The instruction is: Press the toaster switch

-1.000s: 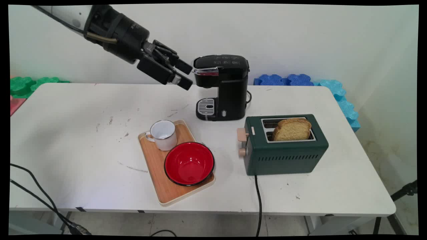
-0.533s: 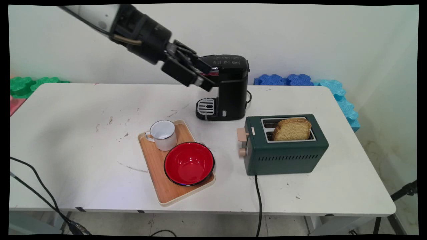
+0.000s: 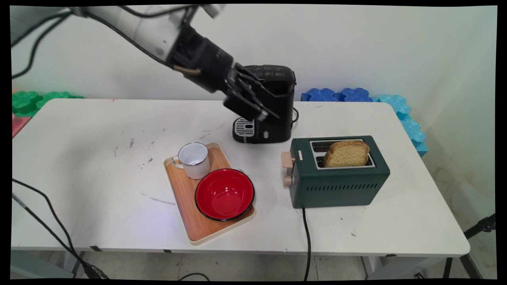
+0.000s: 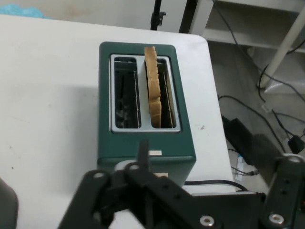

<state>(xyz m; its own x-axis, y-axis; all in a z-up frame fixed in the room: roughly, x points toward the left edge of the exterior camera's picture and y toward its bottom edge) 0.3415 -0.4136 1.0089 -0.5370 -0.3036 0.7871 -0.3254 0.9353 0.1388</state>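
My black gripper point(image 3: 269, 109) hangs open and holds nothing, in front of the upper part of the black coffee machine point(image 3: 283, 77) at the table's back. It points down and to the right, toward the dark green toaster point(image 3: 336, 186). A slice of brown bread point(image 3: 347, 154) stands in the toaster's nearer slot. In the hand view the toaster point(image 4: 143, 143) lies straight ahead, some way off, with the bread point(image 4: 153, 86) upright in its right slot and the left slot empty.
A wooden tray point(image 3: 184, 194) to the gripper's lower left carries a white mug point(image 3: 194, 160) and a red bowl point(image 3: 224, 194). The toaster's black cord point(image 3: 307, 237) runs off the table's front edge. Blue foam tiles point(image 3: 356, 95) lie behind the table.
The arm has swung right and downward, from left of the coffee machine to in front of it. The gripper stays open. Nothing on the table has moved.
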